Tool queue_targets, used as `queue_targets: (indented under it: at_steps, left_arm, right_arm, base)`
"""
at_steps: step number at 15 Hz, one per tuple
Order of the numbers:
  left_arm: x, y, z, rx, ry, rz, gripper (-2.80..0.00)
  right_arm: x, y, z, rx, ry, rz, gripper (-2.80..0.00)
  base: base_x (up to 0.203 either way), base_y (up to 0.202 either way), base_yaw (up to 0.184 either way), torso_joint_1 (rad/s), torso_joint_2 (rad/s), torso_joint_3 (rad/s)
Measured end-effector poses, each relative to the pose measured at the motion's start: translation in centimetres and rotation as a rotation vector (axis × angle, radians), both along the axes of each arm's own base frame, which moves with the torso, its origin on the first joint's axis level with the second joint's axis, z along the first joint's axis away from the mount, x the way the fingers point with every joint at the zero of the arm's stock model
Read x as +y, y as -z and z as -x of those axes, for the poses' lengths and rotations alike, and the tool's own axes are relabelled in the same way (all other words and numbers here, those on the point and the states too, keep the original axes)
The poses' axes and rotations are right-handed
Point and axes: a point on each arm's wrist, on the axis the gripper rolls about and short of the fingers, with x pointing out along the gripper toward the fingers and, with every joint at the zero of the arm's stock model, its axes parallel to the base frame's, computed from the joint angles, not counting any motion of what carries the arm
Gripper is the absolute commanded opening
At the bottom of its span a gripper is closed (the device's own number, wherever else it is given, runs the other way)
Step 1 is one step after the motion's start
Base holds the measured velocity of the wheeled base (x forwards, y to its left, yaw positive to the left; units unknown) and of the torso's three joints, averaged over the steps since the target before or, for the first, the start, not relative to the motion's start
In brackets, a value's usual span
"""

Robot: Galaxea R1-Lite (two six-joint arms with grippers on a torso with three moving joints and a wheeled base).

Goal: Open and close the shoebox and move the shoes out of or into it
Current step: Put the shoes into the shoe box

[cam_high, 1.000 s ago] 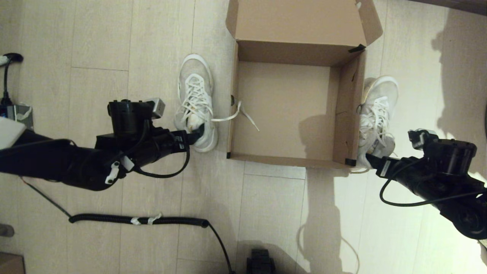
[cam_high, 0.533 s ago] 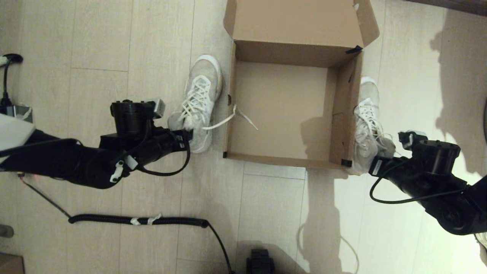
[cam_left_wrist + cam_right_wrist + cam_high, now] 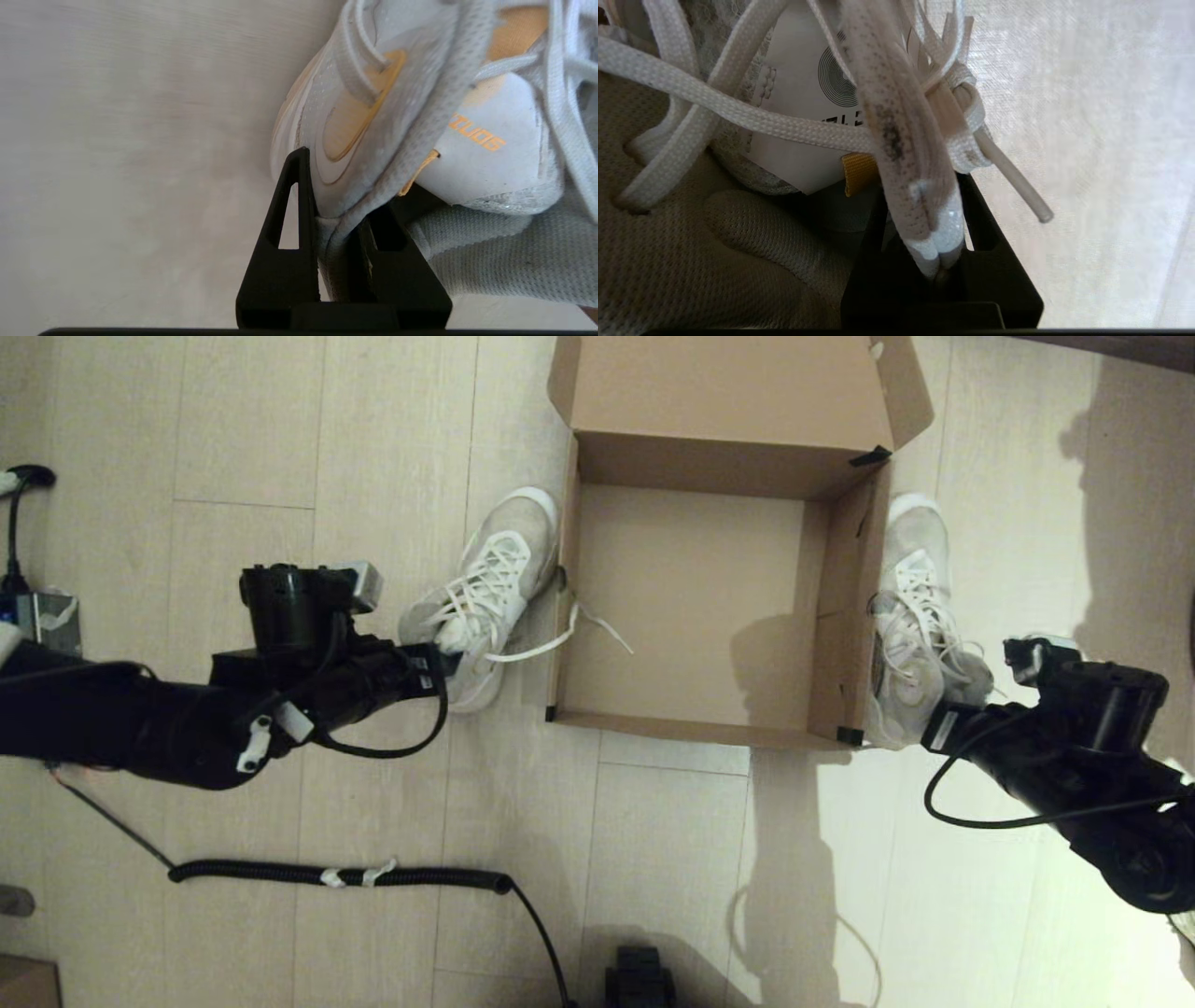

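The brown shoebox (image 3: 845,616) stands open on the floor, lid flap (image 3: 728,387) folded back, its inside bare apart from a lace end (image 3: 597,621) trailing over its left wall. The left shoe (image 3: 490,583) is tilted beside the box's left wall, toe by the wall; my left gripper (image 3: 448,665) (image 3: 334,224) is shut on its heel collar (image 3: 355,186). The right shoe (image 3: 920,607) lies against the box's right wall. My right gripper (image 3: 934,728) (image 3: 931,242) is shut on the collar (image 3: 920,177) at its heel end, laces (image 3: 738,116) draped over it.
A coiled black cable (image 3: 336,875) runs across the floor in front of the left arm. A dark device (image 3: 639,980) sits at the near edge. Plugs and a small box (image 3: 42,616) lie at the far left.
The left shoe has swung so its toe points toward the box wall while the left gripper drew back to the left. The right shoe has shifted further from me along the box's right wall.
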Motion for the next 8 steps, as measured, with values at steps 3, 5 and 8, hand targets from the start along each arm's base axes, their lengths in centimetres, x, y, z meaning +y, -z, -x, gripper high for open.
queue_targets:
  at_steps: [3,5,8]
  left_arm:
    - [2.3,-2.2,1.5,-0.017,-0.072,0.0,-2.8]
    - [2.9,-4.0,3.2,-0.025,-0.081,0.002,-2.8]
    - [3.6,-6.6,5.9,-0.055,-0.092,0.009,-2.8]
  right_arm:
    - [-0.2,-2.0,1.9,-0.011,0.006,0.014,-2.8]
    - [-0.2,-3.6,3.5,-0.01,0.012,0.019,-2.8]
    - [-0.3,-6.1,6.5,0.01,0.016,0.02,-2.8]
  base:
    - [0.0,0.0,0.0,0.0,0.0,0.0]
    - [0.0,0.0,0.0,0.0,0.0,0.0]
    - [0.0,0.0,0.0,0.0,0.0,0.0]
